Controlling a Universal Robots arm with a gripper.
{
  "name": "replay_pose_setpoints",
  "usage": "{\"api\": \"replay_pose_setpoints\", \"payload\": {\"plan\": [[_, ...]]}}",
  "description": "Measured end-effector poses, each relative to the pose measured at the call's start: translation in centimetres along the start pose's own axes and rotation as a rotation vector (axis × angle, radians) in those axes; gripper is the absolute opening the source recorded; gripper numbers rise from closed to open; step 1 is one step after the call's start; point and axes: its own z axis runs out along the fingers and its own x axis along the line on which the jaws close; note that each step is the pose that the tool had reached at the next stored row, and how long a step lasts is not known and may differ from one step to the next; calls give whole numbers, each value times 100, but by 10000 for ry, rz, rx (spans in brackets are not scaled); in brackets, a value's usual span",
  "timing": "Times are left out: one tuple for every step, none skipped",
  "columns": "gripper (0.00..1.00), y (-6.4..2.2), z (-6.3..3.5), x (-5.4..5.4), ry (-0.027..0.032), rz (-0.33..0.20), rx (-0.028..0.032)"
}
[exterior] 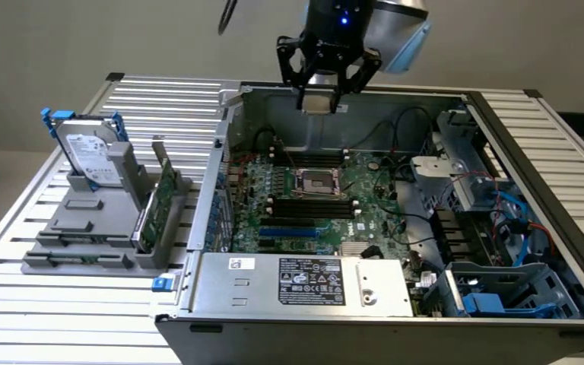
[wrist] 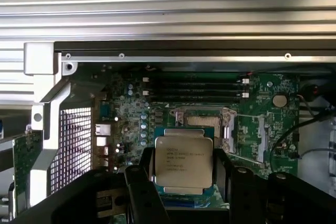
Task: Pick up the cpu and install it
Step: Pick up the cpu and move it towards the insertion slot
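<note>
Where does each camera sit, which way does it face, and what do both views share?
Exterior view: off the arm, raised, looking down slantwise at the open computer case on the slatted table; the tool shows above it.
Wrist view: on the wrist, facing the motherboard; the tool's fingers show.
Shared: the cpu gripped in the tool, and the socket.
</note>
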Motion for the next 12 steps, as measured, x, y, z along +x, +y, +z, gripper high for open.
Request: {"api": "replay_pose_setpoints", "payload": {"plan": [[55, 24, 16, -39, 1, 0, 1], [55, 54, 35, -67, 0, 0, 0], [55, 84, 56, -80, 1, 1, 1], [55, 95, 73, -83, 0, 1, 1], [55, 99, 83, -86, -1, -1, 0], [55, 99, 86, -91, 0, -2, -2], [55, 100, 86, -111, 0, 0, 0], [55, 106, 86, -140, 0, -1, 1], [55, 114, 88, -168, 0, 0, 0], [55, 119, 89, -187, 0, 0, 1], [55, 119, 89, -188, 0, 0, 0], [55, 119, 89, -188, 2, 1, 1]]}}
